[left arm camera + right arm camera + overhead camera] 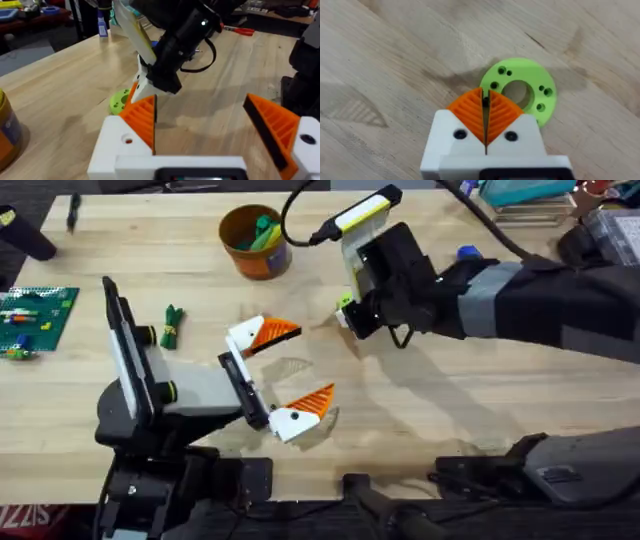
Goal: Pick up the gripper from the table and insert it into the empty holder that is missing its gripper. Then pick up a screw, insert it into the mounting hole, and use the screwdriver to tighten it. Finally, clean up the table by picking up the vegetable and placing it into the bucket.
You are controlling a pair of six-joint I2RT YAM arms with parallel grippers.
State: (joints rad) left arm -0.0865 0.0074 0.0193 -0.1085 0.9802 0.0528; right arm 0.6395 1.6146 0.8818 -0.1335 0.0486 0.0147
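Note:
My left gripper (295,367) lies open at the table's middle. Both of its white holder blocks carry an orange ribbed gripper wedge (142,120) (272,125). My right gripper (485,100) hangs just above the bright green disc (520,92), shut with a tiny dark screw pinched at its tips. The left wrist view shows that right gripper (142,87) beyond the left fingers. The dark green vegetable (172,325) lies at the left, beside the left arm. The orange bucket (255,240) stands at the back. A blue piece (468,253) peeks from behind the right arm, perhaps the screwdriver.
A green building-brick plate (35,315) sits at the table's left edge. Boxes and cables (530,200) crowd the back right corner. A yellow-topped camera block (365,210) and its cable ride above the right wrist. Bare wood (450,390) lies in front of the right arm.

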